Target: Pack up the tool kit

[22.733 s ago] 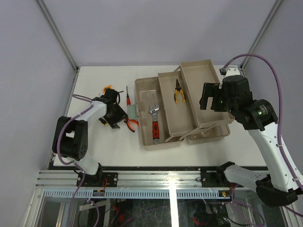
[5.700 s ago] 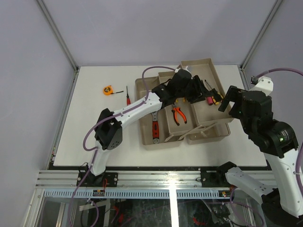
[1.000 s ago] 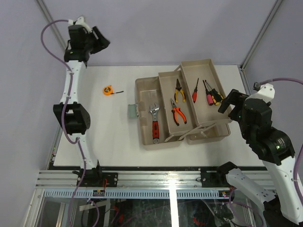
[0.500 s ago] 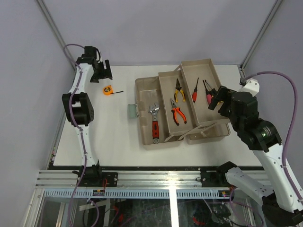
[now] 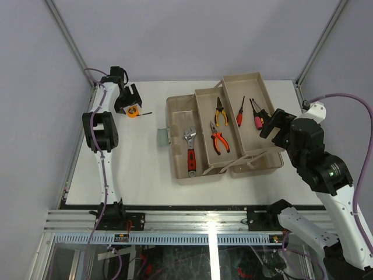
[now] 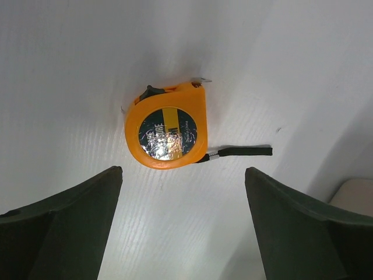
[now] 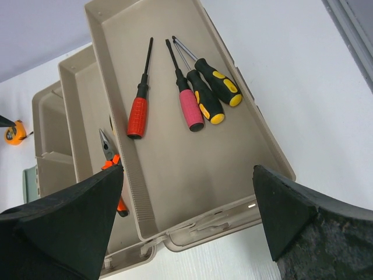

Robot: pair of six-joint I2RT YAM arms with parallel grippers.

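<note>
The left gripper [image 6: 182, 175], jaws spread wide, hangs over the orange tape measure [image 6: 167, 125]. It lies flat, label up, on the tabletop [image 6: 291, 70], its black strap [image 6: 242, 151] trailing toward the toolbox [image 5: 179, 114]. The right gripper [image 7: 187, 169], jaws also spread, hovers above screwdrivers [image 7: 192, 108] lying lengthwise in the tray [image 7: 192, 175].

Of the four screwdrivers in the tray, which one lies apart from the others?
The red-handled screwdriver; the pink-handled one and the two black-and-yellow ones lie bunched together.
</note>
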